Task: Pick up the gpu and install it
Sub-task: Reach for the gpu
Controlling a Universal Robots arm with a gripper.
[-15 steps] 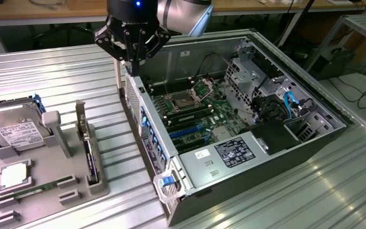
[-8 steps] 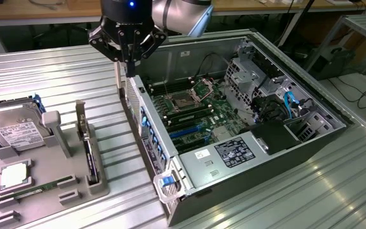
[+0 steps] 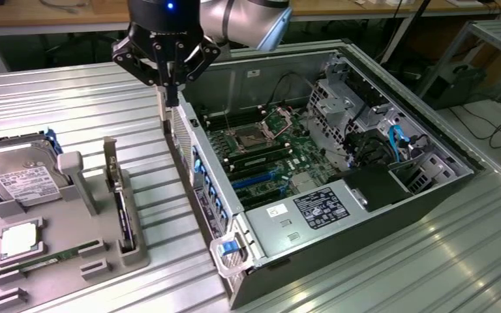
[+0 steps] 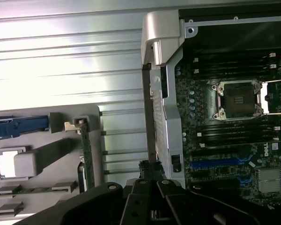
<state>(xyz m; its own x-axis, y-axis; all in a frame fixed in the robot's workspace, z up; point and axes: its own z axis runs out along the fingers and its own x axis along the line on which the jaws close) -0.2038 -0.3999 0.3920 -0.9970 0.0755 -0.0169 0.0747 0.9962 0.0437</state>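
The gpu [image 3: 125,212] [image 4: 86,154] stands on edge in a slot of the grey holder [image 3: 68,274] on the ribbed metal surface [image 3: 59,104], with its silver bracket [image 3: 109,163] rising at the end farther from the exterior camera. Nothing grips it. The holder lies to the exterior view's left of the open computer case [image 3: 320,215], just beside the case's perforated rear wall [image 3: 185,140]. On the same holder, further to the exterior view's left, sit a hard drive [image 3: 15,175] with a white label, and a slim green memory stick [image 3: 50,258] lying flat near the front. The tool [image 3: 171,98] [image 4: 149,168] is well apart from the gpu, up at the far end of the rear wall, pointing straight down, its fingers pressed together with nothing seen between them. Whether the tips touch the wall's top edge cannot be told. Inside the case the motherboard [image 3: 259,156] lies exposed, its processor socket [image 4: 238,99] uncovered.
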